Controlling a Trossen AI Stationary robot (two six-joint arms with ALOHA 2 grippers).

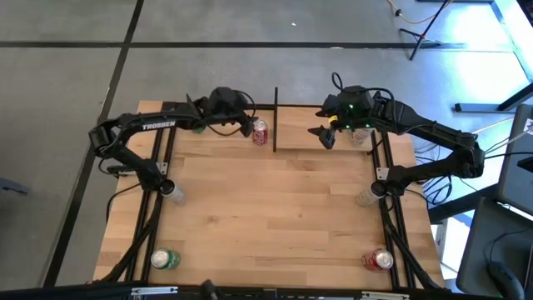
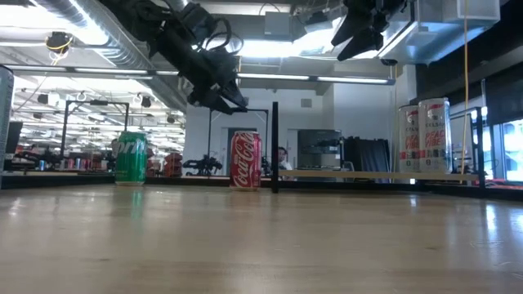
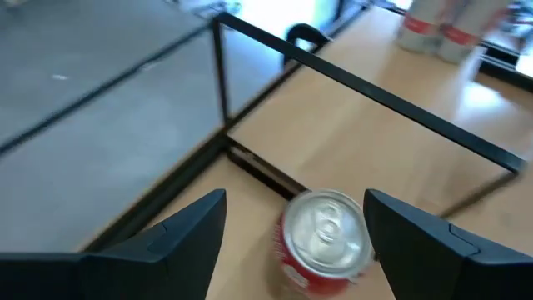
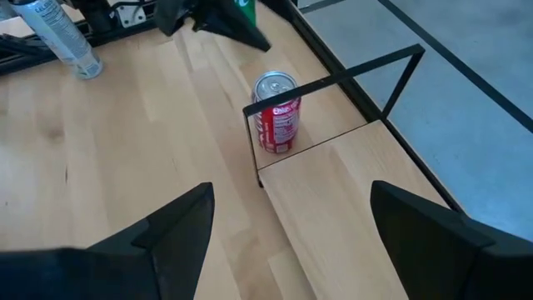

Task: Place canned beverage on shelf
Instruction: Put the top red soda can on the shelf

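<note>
A red cola can (image 1: pixel 260 132) stands upright on its base on the tabletop at the far edge, just left of the shelf's black corner post (image 1: pixel 275 117). The shelf (image 4: pixel 350 192) is a light-wood board in a thin black frame; two white cans (image 2: pixel 425 135) stand at its right end. My left gripper (image 3: pixel 296 200) is open and hovers above the red can (image 3: pixel 325 233), one finger on either side, without touching it. My right gripper (image 4: pixel 291 187) is open and empty, raised above the shelf (image 1: pixel 323 135).
A green can (image 2: pixel 131 158) stands at the far edge, left of the red can. White cans stand by the arm bases (image 1: pixel 172 192) (image 1: pixel 366 196). Another green can (image 1: pixel 165 259) and another red can (image 1: pixel 381 260) stand at the near corners.
</note>
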